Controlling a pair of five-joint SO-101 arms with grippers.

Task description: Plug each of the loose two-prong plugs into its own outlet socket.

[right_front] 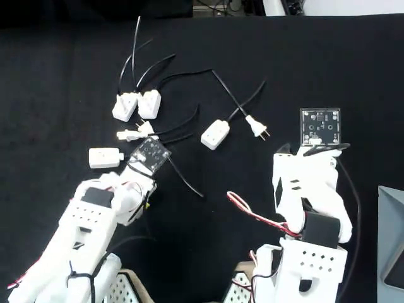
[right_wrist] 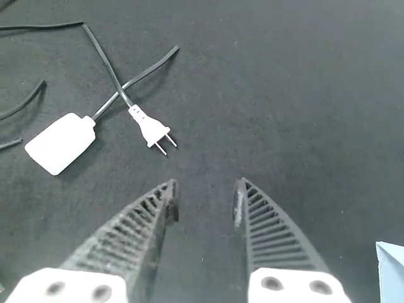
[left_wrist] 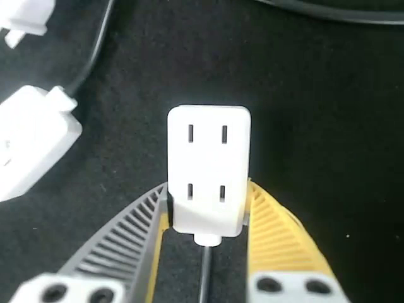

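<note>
Past R gripper [right_wrist: 206, 192]; open cloth [right_wrist: 303, 95], prob.

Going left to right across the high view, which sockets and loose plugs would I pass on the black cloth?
In order: leftmost socket block → pair of socket blocks → lone socket block → black-corded loose plug.

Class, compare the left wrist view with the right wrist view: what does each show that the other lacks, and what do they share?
Left wrist view: the left gripper shut on a white socket with four slots. Right wrist view: the right gripper open, and a loose plug with bare prongs. Both: the black table and black cords.
</note>
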